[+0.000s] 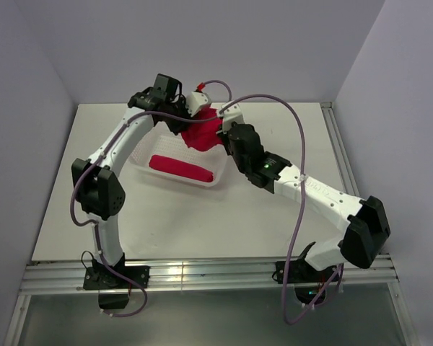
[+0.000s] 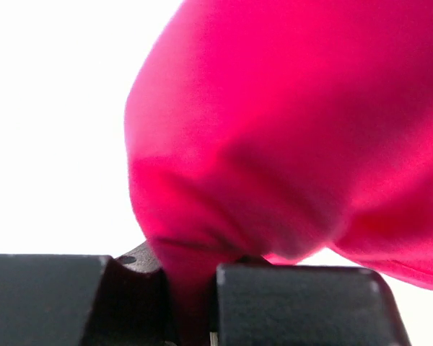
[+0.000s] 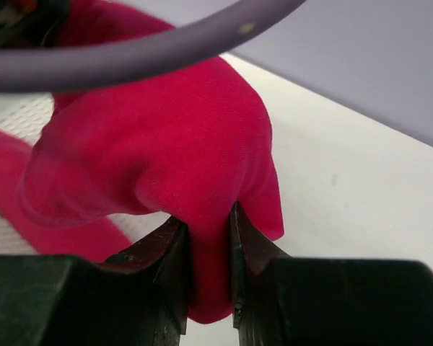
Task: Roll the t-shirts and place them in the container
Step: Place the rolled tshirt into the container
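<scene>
On the white worktop point(image 1: 166, 223), 1 rolled crimson-red cloth t-shirt point(image 1: 180, 168) lies in the white plastic lattice basket point(image 1: 141, 155), long axis left to right. Beyond it, above the basket's far edge, the second crimson-red t-shirt point(image 1: 202, 133) hangs bunched. The left gripper point(image 2: 191, 303) is clamped on its left side and the right gripper point(image 3: 211, 274) on its right.

The left arm point(image 1: 123, 137), right arm point(image 1: 310, 189), bunched t-shirt point(image 1: 202, 134) and purple cable point(image 1: 292, 119) crowded the basket's point(image 1: 166, 145) far right corner; the rolled t-shirt point(image 1: 182, 169) blocked its near side; the table point(image 1: 202, 223) near and right lay open.

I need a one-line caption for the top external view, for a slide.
Left gripper and right gripper pinch a bunched red t-shirt above the white basket, which holds a rolled red t-shirt.
</scene>
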Robot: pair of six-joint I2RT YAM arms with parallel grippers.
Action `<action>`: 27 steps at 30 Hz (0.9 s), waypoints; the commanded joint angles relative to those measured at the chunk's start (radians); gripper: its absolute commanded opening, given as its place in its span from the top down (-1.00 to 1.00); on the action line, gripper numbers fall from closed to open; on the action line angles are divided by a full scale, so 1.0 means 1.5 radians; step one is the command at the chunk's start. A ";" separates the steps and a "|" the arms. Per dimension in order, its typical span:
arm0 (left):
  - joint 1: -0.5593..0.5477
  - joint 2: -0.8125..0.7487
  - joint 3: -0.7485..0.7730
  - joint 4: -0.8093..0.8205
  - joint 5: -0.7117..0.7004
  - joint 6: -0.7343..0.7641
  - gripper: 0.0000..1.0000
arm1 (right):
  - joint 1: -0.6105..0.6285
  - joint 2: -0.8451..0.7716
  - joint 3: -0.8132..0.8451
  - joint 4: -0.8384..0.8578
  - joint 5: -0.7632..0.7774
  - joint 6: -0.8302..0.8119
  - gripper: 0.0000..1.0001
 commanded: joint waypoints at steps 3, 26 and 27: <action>0.072 0.043 0.052 0.041 -0.046 0.080 0.99 | 0.008 0.092 0.098 -0.030 -0.164 0.030 1.00; 0.208 0.188 0.046 0.295 -0.052 0.144 0.99 | -0.127 0.410 0.289 0.015 -0.195 -0.087 1.00; 0.208 0.185 0.021 0.308 -0.043 0.145 0.99 | -0.129 0.413 0.288 0.015 -0.180 -0.094 1.00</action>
